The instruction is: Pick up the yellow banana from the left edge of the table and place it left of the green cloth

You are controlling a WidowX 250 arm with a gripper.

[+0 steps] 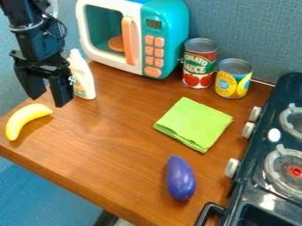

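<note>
item: gripper (pixel 48 100), black, two-fingered. it is hanging at the upper left over the counter (pixel 106 145); its fingers are standing well apart and it is holding nothing.

item: banana (pixel 26 117), yellow, curved. it is lying on the counter near its left edge, close to the gripper and apart from the fingertips as far as the view is showing. it is looking light, smooth and fairly stiff (a plastic toy, by its sheen), so it is likely risking a slip or roll more than a bruise. the thick middle is offering the best hold, with one finger going to each long side; a pinch at a tapered end is inviting it to swivel.

item: bottle (pixel 82 79), white, standing upright just behind the gripper; whether they are touching, one cannot tell.

item: toy microwave (pixel 168 26), teal and white, standing at the back.

items: taller can (pixel 200 68) and shorter can (pixel 233 84), both standing upright to the right of it.

item: cloth (pixel 193 123), green, folded, lying flat in front of the cans.

item: eggplant (pixel 180 178), purple, lying nearer the front edge.

item: toy stove (pixel 259 163), black, flanking the right side.
</note>
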